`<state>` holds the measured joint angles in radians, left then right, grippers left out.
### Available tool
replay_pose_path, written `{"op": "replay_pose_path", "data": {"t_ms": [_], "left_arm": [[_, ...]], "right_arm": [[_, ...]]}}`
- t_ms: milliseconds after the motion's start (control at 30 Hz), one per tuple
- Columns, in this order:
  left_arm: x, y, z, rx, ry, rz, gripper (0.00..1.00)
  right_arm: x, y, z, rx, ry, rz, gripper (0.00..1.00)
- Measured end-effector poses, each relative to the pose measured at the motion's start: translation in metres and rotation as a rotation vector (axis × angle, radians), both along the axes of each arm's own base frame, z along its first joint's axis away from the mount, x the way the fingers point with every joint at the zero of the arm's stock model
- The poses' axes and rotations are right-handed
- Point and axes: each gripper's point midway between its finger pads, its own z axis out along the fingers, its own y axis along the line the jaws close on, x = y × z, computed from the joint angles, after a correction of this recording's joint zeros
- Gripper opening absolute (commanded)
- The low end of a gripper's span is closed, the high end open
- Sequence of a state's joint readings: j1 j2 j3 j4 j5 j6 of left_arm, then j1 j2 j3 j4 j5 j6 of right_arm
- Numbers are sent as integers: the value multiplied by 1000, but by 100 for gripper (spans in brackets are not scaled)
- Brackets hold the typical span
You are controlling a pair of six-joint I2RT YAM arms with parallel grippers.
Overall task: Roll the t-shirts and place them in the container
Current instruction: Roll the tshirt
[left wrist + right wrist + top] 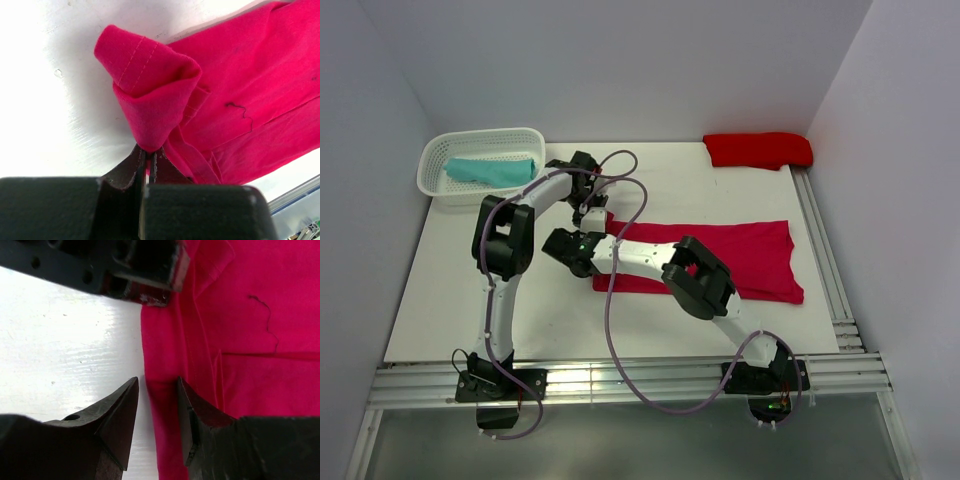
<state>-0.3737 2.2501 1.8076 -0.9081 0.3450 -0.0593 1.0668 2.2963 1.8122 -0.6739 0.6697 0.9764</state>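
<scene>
**Crimson roll barely begun, two other shirts set aside**

The left gripper is pressed together on the end edge of the raspberry-crimson t-shirt, pinching a lip of cloth; that lip, with its stitched hem, curls up and over into one loose first turn. Just beside it the right gripper stands spread, one finger over the bare table and the other over cloth, the shirt's edge between them; it grips nothing.

Outward from the pinch, the shirt lies flat at the middle of the table, folded into a long band; its long axis runs left to right across the top view, the held end at the left and the free end pointing to the right wall.

By my reading the roll has one turn at most, and nearly the whole band is left to wind. The teal t-shirt lies bundled in the white basket at the far left; the scarlet t-shirt sits as a compact bundle at the far right corner; whether either is properly rolled I cannot tell.
</scene>
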Motion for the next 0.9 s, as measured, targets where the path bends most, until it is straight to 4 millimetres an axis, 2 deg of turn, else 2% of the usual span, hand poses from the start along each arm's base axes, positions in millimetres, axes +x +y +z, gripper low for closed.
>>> {"op": "replay_pose_path", "data": {"t_ms": [267, 367, 500, 567, 600, 733, 900], "left_arm": [[-1, 0, 0, 7, 6, -1, 0], [-1, 0, 1, 9, 6, -1, 0], [0, -1, 3, 11, 5, -3, 5], [1, -1, 5, 13, 6, -4, 14], [1, -2, 5, 13, 3, -8, 24], [7, -4, 10, 5, -18, -25, 48], [25, -15, 34, -50, -79, -35, 62]], "right_arm": [[-11, -10, -5, -39, 36, -29, 42], [-13, -13, -7, -56, 43, -37, 37], [-14, -13, -8, -65, 40, -41, 23], [-14, -11, -9, -59, 36, -40, 17], [-14, -11, -9, -51, 30, -40, 16], [-17, -11, -8, 28, 17, -27, 11], [-22, -11, -7, 220, 41, -5, 9]]}}
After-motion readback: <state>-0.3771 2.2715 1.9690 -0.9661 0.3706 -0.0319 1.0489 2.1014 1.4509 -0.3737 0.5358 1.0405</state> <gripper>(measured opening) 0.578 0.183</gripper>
